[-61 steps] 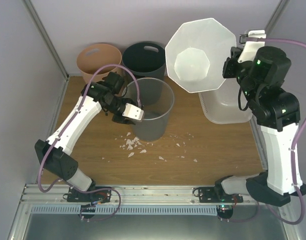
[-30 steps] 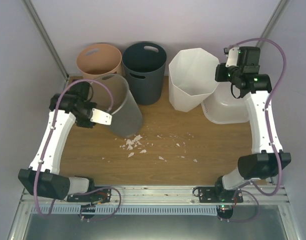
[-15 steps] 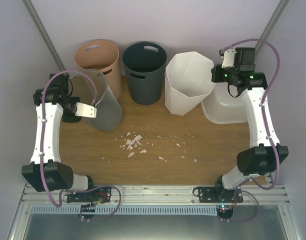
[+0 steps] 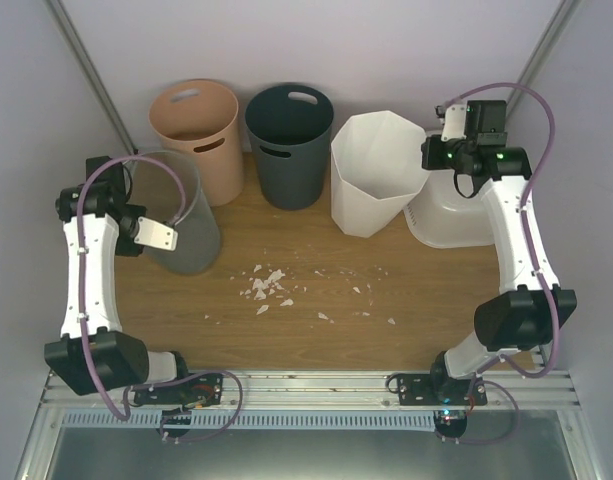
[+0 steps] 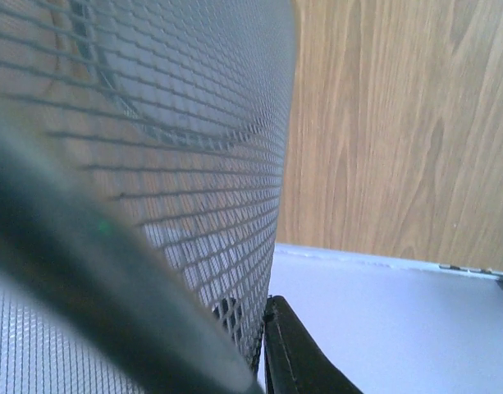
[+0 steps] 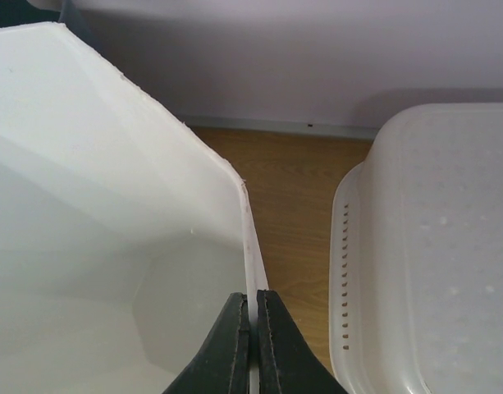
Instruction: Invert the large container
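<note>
Right wrist view: our right gripper [image 6: 251, 300] clenches the rim of the white bin [image 6: 112, 205], with the large container [image 6: 432, 246] just to its right in the far corner, while our distant left gripper [image 4: 164, 237] grasps the mesh bin [image 4: 191, 252].

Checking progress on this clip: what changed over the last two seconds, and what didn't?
The right gripper, holding the white faceted bin by its rim throughout, swung it down from mid-air and stood it upright beside the large container. The left gripper, clamped on the grey mesh bin, dragged it from the middle of the table to its left side. The large container, peach bin, dark bin and white scraps stayed put.
</note>
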Robot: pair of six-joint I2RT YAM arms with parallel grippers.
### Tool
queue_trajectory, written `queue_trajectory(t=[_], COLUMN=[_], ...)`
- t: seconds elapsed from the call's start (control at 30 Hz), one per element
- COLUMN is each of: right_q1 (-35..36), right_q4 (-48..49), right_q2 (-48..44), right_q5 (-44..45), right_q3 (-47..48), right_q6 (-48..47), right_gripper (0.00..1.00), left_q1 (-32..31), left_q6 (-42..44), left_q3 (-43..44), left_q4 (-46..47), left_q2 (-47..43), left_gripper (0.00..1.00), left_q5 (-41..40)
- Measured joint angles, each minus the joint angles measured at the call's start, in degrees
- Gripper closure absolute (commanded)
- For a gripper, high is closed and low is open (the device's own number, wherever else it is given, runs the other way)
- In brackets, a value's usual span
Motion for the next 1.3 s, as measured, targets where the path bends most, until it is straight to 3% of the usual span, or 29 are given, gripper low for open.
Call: queue_trajectory(t=[0.13,0.47,0.6,0.77,0.9,1.07,1.2,1.3], right_q1=[0.0,0.0,0.0,0.0,0.0,0.0,0.0,0.0], right_q4=[0.2,0.2,0.1,0.1,0.1,0.0,-0.1,-0.3], right_q2=[0.0,0.0,0.0,0.0,0.0,0.1,0.1,0.2], right_q5=[0.1,0.0,0.2,0.3,0.4,1.6,2.2,2.2], right_q3=[-0.7,-1.3,-1.4,-1.4,-1.4,-1.5,-2.3,-3.2], right_q6=[-0.4,-0.6,-0.7,-0.7,-0.7,-0.7,-0.6,-0.6], right_gripper=[0.99,0.99,0.99,0.99,0.99,0.99,0.99,0.99], left_q1=[1.6,2.0,2.1,2.2,2.2,1.1,0.3,-1.4], left_q6=[-0.3,0.3,0.8,0.6,0.7,0.1,-1.6,-6.2], left_q3=[-0.1,0.3,3.7,10.8,11.5,10.9,13.0,15.7], left_q4=[0.9,1.9,1.7,1.9,2.2,2.0,1.6,3.7], left_q2=[0.5,1.0,1.0,0.5,-2.3,-6.8,-7.3,-7.1], left_gripper=[0.85,0.48,0.28,0.23,0.16,0.16,0.02,0.01], left_q5=[-2.7,-2.8,-0.8,3.9,8.2,14.5,25.6,38.4])
